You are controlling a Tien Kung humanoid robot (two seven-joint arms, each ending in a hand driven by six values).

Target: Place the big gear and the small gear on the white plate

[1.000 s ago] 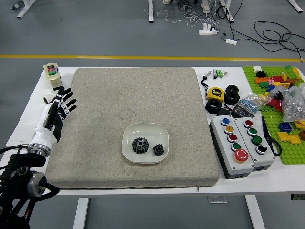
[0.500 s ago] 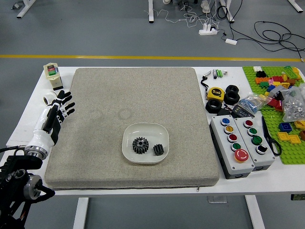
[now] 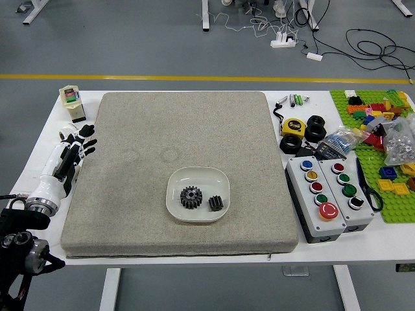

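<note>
My left hand [image 3: 85, 144] is at the left edge of the grey mat, fingers spread and holding nothing, well away from the plate. The white plate [image 3: 198, 173] rests on the mat, right of its middle and toward the near side. Inside it lie the big gear [image 3: 190, 197], dark and toothed, on the left, and the small black gear [image 3: 216, 203] on the right, with a gap between them. My right hand is out of view.
A cream and green device [image 3: 72, 102] stands at the table's far left corner. Right of the grey mat [image 3: 149, 223] are a yellow tape measure [image 3: 294, 127], black rings, button boxes [image 3: 316, 197], scissors and a green board with bricks [image 3: 399, 207].
My left arm has drawn back a little to the left, its hand shifting off the mat toward the table's left side. The plate and both gears have not moved.
</note>
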